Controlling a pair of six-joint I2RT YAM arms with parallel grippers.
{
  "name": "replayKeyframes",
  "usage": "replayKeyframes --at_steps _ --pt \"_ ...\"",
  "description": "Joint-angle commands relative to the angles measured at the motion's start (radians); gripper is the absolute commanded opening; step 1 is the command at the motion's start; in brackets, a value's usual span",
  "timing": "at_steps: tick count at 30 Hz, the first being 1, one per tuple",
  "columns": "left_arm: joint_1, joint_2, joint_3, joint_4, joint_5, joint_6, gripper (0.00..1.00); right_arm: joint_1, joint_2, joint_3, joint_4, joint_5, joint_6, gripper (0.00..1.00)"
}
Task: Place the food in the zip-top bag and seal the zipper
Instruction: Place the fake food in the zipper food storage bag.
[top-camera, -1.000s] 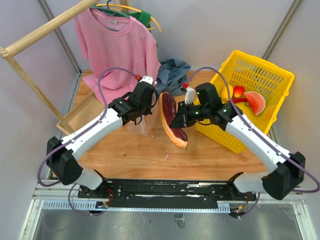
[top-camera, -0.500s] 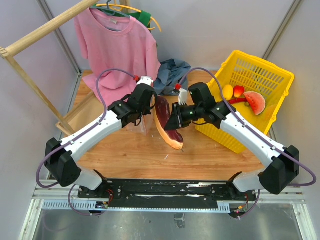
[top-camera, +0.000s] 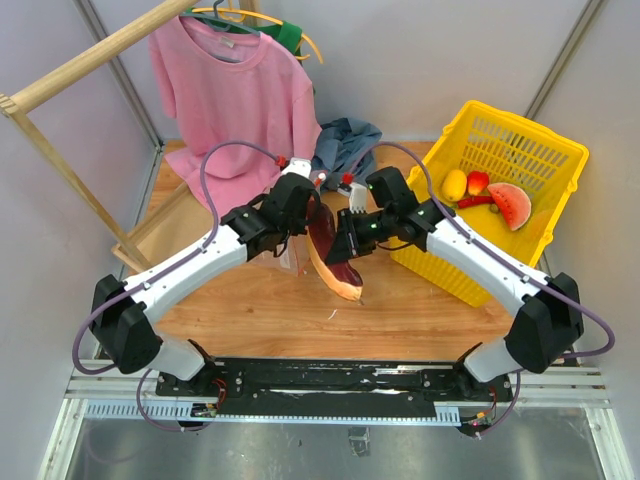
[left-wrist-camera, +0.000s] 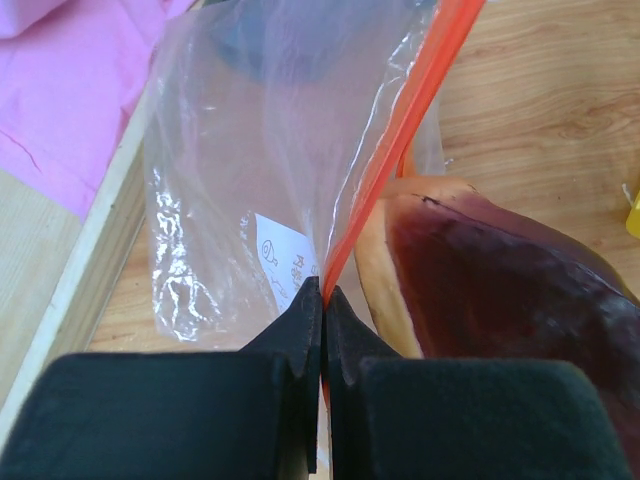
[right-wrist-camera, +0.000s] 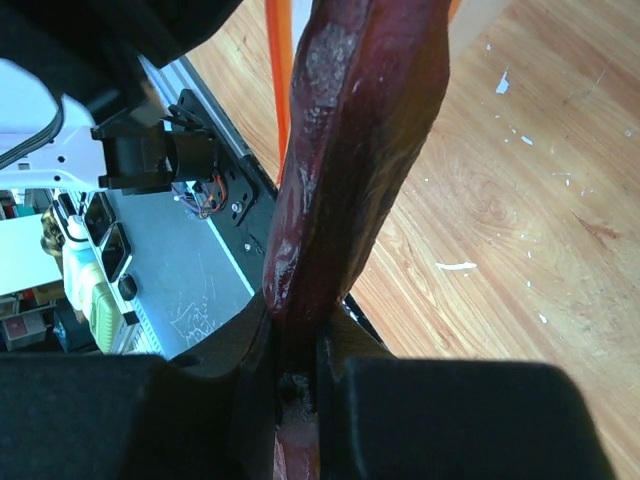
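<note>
My left gripper (top-camera: 300, 205) is shut on the orange-red zipper strip (left-wrist-camera: 400, 130) of the clear zip-top bag (left-wrist-camera: 240, 190) and holds it up above the table. The bag's white label (left-wrist-camera: 285, 265) shows through the plastic. My right gripper (top-camera: 345, 243) is shut on the dark brown-purple elongated food piece (top-camera: 335, 250), which hangs right beside the bag's mouth; it also shows in the left wrist view (left-wrist-camera: 500, 290) and the right wrist view (right-wrist-camera: 350, 150). The watermelon slice (top-camera: 508, 205), yellow fruit (top-camera: 455, 184) and red piece (top-camera: 478, 182) lie in the basket. The slider is not visible.
A yellow plastic basket (top-camera: 520, 150) stands at the right on the wooden table (top-camera: 420, 310). A pink shirt (top-camera: 235, 95) hangs on a wooden rack (top-camera: 70, 75) at the back left. A blue-grey cloth (top-camera: 345, 145) lies behind the grippers.
My right gripper has carried the dark elongated piece slightly leftward, beside the bag's mouth. My left gripper has stayed in place, still holding the bag.
</note>
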Motion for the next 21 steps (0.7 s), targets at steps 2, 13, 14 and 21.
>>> replayKeyframes --at_steps 2,13,14,21 --pt "-0.028 -0.032 -0.018 0.036 -0.029 0.03 0.0 0.02 0.043 0.054 -0.045 0.002 0.016 0.01" --pt "-0.057 -0.023 -0.02 0.022 -0.109 0.026 0.0 0.02 0.093 0.077 -0.025 -0.088 0.034 0.01" --pt "-0.057 -0.01 -0.011 0.007 -0.128 0.014 0.0 0.021 0.096 0.075 -0.035 -0.091 0.026 0.01" --pt "-0.057 0.014 0.008 0.0 -0.108 -0.017 0.0 0.025 0.105 0.069 -0.033 -0.11 0.033 0.01"
